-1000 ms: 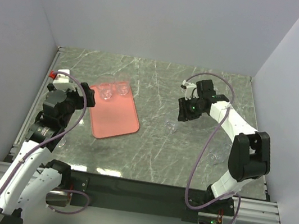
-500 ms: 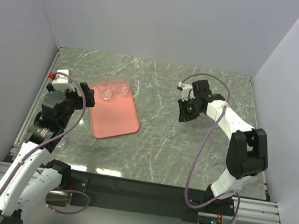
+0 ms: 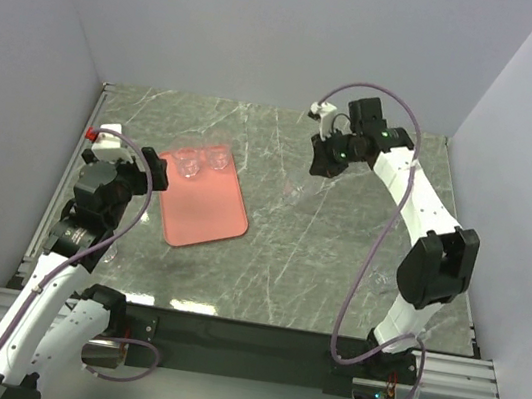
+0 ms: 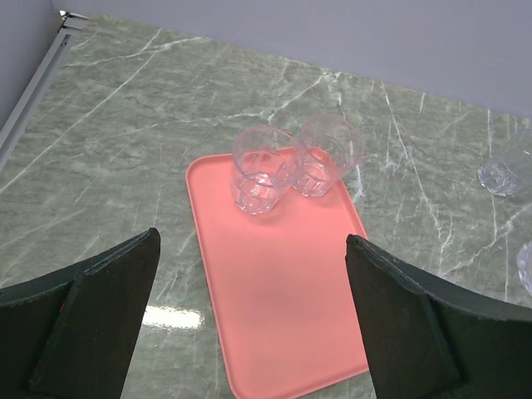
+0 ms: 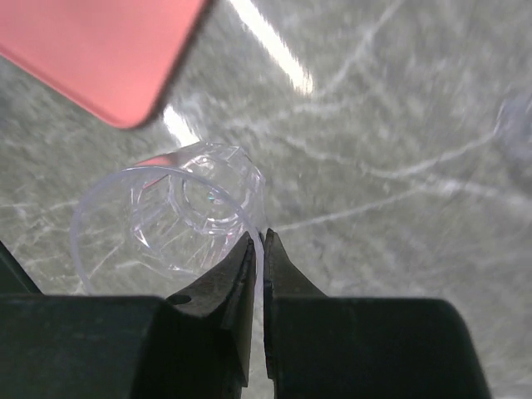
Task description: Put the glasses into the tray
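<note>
Right pincer: my jaws had just shut on the wall of a glass, one finger inside the rim and one outside.
Glass: it hung tilted from my fingertips and looked clear of the table.
Arm: it had risen from mid-table and swung back-left toward the tray, not yet over it.
Tray: two glasses stood touching at its far end.
Left pincer: jaws wide apart, holding nothing, hovering by the tray.
Meaning: the pick seemed done and the carry begun; a loose glass waited on the table.
</note>
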Robot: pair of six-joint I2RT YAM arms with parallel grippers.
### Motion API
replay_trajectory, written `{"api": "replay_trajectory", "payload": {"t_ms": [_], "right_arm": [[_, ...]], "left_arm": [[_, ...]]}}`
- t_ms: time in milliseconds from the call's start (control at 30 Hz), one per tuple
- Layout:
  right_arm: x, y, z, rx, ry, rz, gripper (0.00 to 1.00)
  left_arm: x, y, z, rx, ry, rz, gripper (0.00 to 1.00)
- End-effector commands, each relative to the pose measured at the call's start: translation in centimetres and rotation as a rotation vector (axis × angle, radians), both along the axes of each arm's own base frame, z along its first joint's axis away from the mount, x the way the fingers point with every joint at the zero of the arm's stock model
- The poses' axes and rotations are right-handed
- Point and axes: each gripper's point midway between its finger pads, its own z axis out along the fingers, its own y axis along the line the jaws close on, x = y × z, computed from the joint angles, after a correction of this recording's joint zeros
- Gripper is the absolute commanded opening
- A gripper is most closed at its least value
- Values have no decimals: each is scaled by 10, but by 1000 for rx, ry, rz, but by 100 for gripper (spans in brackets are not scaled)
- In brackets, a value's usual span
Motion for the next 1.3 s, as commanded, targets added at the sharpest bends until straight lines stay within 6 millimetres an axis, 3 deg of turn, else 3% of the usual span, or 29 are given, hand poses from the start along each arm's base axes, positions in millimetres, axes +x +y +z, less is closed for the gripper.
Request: {"api": "replay_trajectory", "payload": {"t_ms": [0,33,100,133,200,233,267,500,700,1000,1267], "right_arm": [[5,27,10,48,8,101,0],[10,34,19,61,-14,110,0],[16,45,13,67,6,122,0],[21,55,22,79,-18,134,0],[29,67,13,71,1,132,1],[38,74,23,75,-30,125,1],[40,85,13,68,-11,136,1],[63,140,8,89,-75,75,1],[78,175,-8,82,-112,25,0],[94,201,-24,98,-159,-76,0],[93,221,-37,89,-177,-90,1]], "left_arm": [[0,6,14,1,-57,31,99],[0,6,14,1,-59,31,99],[0,8,15,3,-61,38,99],[0,8,14,4,-59,40,99],[0,9,14,6,-58,42,99],[0,9,13,6,-56,42,99],[1,9,13,7,-55,42,99],[2,11,11,17,-47,55,99],[3,14,8,27,-38,68,99],[3,14,7,30,-35,73,99],[4,14,8,30,-38,69,99]]}}
